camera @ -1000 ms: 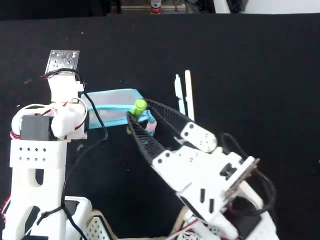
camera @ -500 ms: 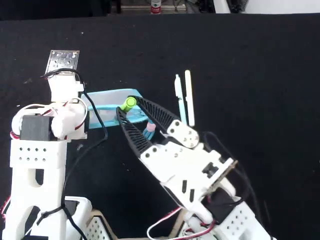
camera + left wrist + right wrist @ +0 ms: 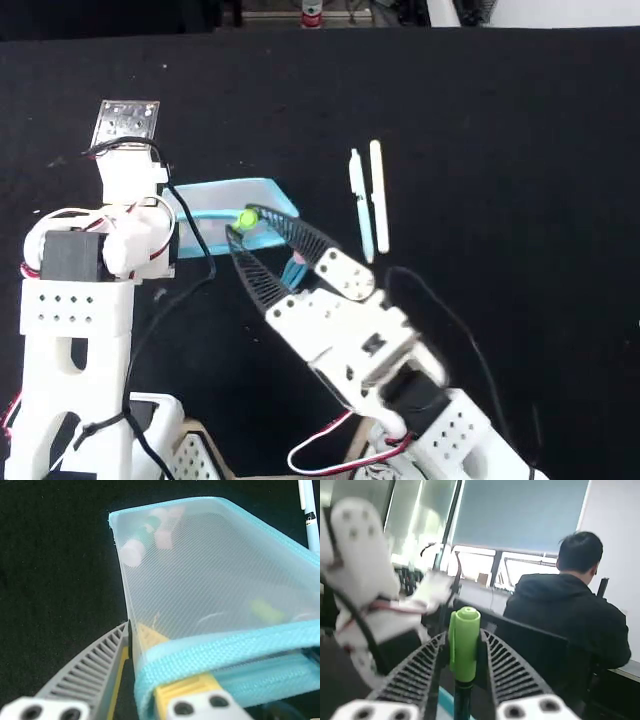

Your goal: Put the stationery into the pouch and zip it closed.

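Note:
The light-blue mesh pouch (image 3: 232, 193) lies left of centre, and my left gripper (image 3: 176, 222) is shut on its zip edge. In the left wrist view the pouch (image 3: 210, 575) holds a green-and-white marker (image 3: 140, 541), with the left gripper (image 3: 136, 636) clamped on the blue rim. My right gripper (image 3: 248, 224) is shut on a green marker (image 3: 246, 216), tip over the pouch's right end. In the right wrist view the green marker (image 3: 464, 641) stands upright between the fingers (image 3: 420, 670). Two pens, one pale blue (image 3: 360, 200) and one white (image 3: 378, 195), lie on the cloth right of the pouch.
The table is covered in black cloth (image 3: 500, 150). A metal plate (image 3: 126, 122) sits behind the left arm. A black cable (image 3: 195, 240) crosses the pouch. The right half of the table is open beyond the pens.
My right gripper has carried the green marker left and lower, from the pouch's right corner to over its opening. The left arm and pouch have stayed put.

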{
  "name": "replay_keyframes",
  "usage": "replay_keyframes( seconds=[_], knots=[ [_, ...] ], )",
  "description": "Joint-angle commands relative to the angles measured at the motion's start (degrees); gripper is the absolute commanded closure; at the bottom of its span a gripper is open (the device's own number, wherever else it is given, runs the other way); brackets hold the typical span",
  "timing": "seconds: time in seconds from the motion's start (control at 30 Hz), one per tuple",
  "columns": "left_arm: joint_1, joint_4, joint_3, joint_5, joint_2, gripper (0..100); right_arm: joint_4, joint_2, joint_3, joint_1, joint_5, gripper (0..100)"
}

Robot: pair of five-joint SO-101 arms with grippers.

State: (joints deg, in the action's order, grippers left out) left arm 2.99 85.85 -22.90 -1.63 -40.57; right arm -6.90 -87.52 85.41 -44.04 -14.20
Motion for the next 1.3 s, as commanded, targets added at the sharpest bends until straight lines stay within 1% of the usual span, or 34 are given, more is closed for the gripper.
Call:
replay_keyframes(
  seconds=[0.0, 0.1, 0.2, 0.27, 0.37, 0.43, 0.6, 0.67, 0.73, 0.8, 0.9, 0.97, 1.13, 1.2, 1.27],
  knots=[
    [0.04, 0.44, -0.31, 0.18, 0.18, 97, 1.41, -0.40, -0.75, 0.09, -2.11, 98.6],
    [0.04, 0.53, -0.31, 0.18, 0.18, 97, 11.43, -0.31, -5.41, -0.09, -1.32, 96.7],
    [0.04, 0.53, -0.31, 0.18, 0.18, 97, 23.21, -0.31, -11.65, -0.18, 2.46, 88.1],
    [0.04, 0.53, -0.31, 0.18, 0.18, 97, 30.07, -0.31, -15.78, -0.18, 4.75, 84.0],
    [0.04, 0.53, -0.31, 0.18, 0.18, 97, 38.07, -0.31, -21.41, -0.18, 5.10, 83.7],
    [0.04, 0.53, -0.31, 0.18, 0.26, 97, 41.32, -0.31, -24.13, -0.18, 5.10, 83.7],
    [0.04, 0.53, -0.31, 0.18, 0.26, 97, 42.81, -0.40, -28.88, 0.18, 5.10, 83.8],
    [0.04, 0.53, -0.31, 0.18, 0.18, 97, 43.08, -0.40, -30.46, 1.14, 5.36, 86.2],
    [0.04, 0.62, -0.31, 0.09, 0.18, 97, 43.08, -0.40, -31.08, 4.22, 5.54, 88.0],
    [0.04, 0.62, -0.31, 0.09, 0.18, 97, 43.43, -0.31, -30.64, 7.91, 5.98, 87.0],
    [0.04, 0.62, -0.31, 0.09, 0.18, 97, 47.74, 0.84, -30.73, 13.19, 10.90, 84.5],
    [0.04, 0.62, -0.31, 0.09, 0.18, 97, 50.64, 2.95, -31.43, 15.30, 13.54, 83.9],
    [0.04, 0.62, -0.31, 0.09, 0.18, 97, 54.24, 8.66, -34.95, 15.30, 13.98, 83.9],
    [0.04, 0.62, -0.31, 0.09, 0.18, 97, 54.42, 9.71, -36.26, 13.10, 13.98, 83.9],
    [0.04, 0.44, -0.31, 0.09, 0.18, 97, 54.42, 9.54, -36.88, 8.62, 13.98, 84.0]
  ],
)
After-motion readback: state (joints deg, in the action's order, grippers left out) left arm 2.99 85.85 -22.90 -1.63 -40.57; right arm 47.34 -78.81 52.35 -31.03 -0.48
